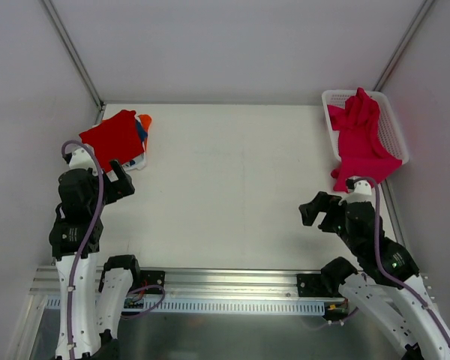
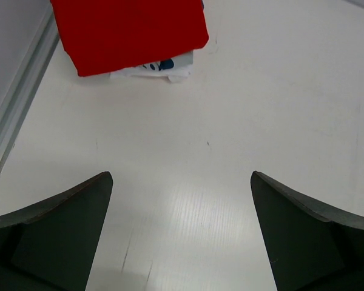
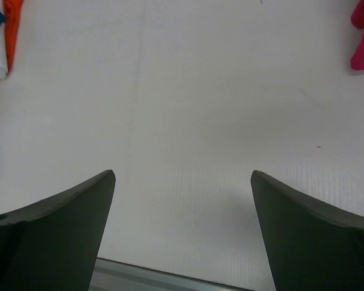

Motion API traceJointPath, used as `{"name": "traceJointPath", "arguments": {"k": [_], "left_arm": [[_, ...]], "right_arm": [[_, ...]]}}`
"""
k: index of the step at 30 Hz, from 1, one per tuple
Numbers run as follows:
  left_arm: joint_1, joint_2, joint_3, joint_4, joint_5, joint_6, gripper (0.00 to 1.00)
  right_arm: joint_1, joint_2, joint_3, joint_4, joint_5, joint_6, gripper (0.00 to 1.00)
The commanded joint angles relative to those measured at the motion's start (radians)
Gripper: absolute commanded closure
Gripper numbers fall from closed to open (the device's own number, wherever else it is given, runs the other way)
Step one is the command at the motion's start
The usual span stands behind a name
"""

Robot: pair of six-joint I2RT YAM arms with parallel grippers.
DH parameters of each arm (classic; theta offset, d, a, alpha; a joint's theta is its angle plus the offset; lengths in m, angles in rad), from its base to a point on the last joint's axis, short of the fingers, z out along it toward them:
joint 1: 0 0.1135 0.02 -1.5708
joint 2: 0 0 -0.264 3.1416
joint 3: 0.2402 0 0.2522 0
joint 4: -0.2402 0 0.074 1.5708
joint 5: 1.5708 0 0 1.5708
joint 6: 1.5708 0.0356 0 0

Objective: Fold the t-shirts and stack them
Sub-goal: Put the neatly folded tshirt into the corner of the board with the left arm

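Both the left gripper [image 1: 122, 180] and right gripper [image 1: 319, 212] gape wide, empty; the folded red t-shirt [image 1: 112, 139] tops the far-left stack [image 1: 144, 126], while the magenta t-shirt [image 1: 360, 139] drapes from the far-right basket [image 1: 396, 127], seemingly awaiting folding.

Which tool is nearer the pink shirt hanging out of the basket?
Right. The right tool sits just near-left of the pink shirt draped over the basket rim; the left tool is across the table, beside the red shirt.
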Motion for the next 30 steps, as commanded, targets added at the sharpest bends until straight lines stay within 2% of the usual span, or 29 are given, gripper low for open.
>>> {"name": "traceJointPath", "arguments": {"k": [1, 3, 5, 8, 12, 21, 30], "left_arm": [[0.002, -0.044, -0.065, 0.019, 0.015, -0.037, 0.01], [-0.006, -0.076, -0.112, 0.045, 0.004, -0.042, 0.01], [-0.014, -0.114, -0.137, 0.062, 0.007, -0.043, 0.01], [-0.014, -0.148, -0.143, 0.079, 0.05, -0.037, 0.01], [-0.015, -0.171, -0.165, 0.097, 0.074, -0.031, 0.01], [-0.014, -0.182, -0.174, 0.097, 0.101, -0.028, 0.01], [-0.014, -0.194, -0.174, 0.091, 0.033, -0.022, 0.01]], "right_arm": [[0.005, 0.038, 0.066, -0.15, 0.022, -0.082, 0.0], [0.005, 0.089, 0.117, -0.237, 0.044, -0.09, 0.01], [0.006, 0.103, 0.14, -0.242, 0.003, -0.098, 0.01], [0.006, 0.028, 0.14, -0.178, -0.117, -0.153, 0.01], [0.008, -0.035, 0.174, -0.207, -0.062, -0.227, 0.01], [0.006, -0.027, 0.077, -0.099, -0.337, -0.308, 0.01], [0.006, -0.092, 0.062, -0.102, -0.299, -0.296, 0.01]]}}
